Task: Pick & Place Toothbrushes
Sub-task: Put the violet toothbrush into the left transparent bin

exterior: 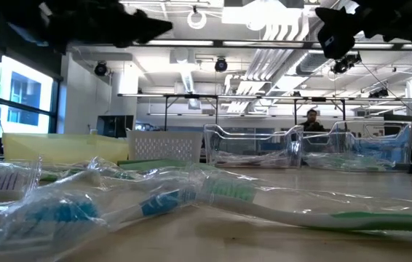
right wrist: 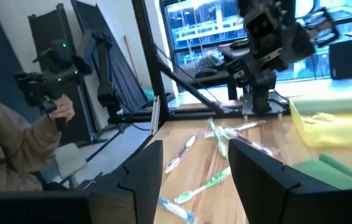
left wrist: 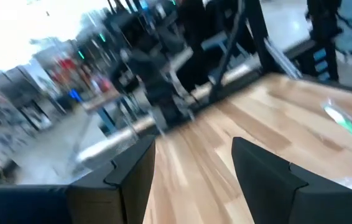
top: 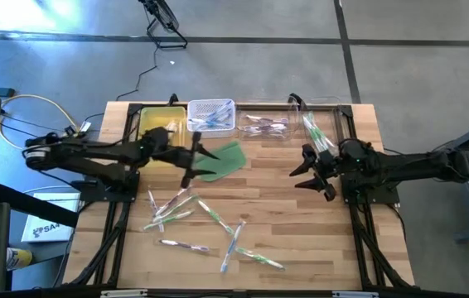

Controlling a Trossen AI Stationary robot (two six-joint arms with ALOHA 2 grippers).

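Several toothbrushes (top: pixel 205 228), many in clear wrappers, lie scattered flat on the near middle of the wooden table (top: pixel 284 223); the low view shows them close up (exterior: pixel 191 195). More lie in the white basket (top: pixel 211 116) and the clear trays (top: pixel 264 124) at the far edge. My left gripper (top: pixel 200 157) hangs open above the table, beside the green pad (top: pixel 228 159), with nothing between its fingers (left wrist: pixel 132 171). My right gripper (top: pixel 302 172) hangs open above the table's right half, also with nothing in it (right wrist: pixel 194 168).
A yellow tray (top: pixel 160 124) stands at the far left, next to the basket. A second clear tray (top: pixel 321 124) with green toothbrushes stands at the far right. Past the table's edge, the right wrist view shows a person's hand (right wrist: pixel 61 109) holding a dark device.
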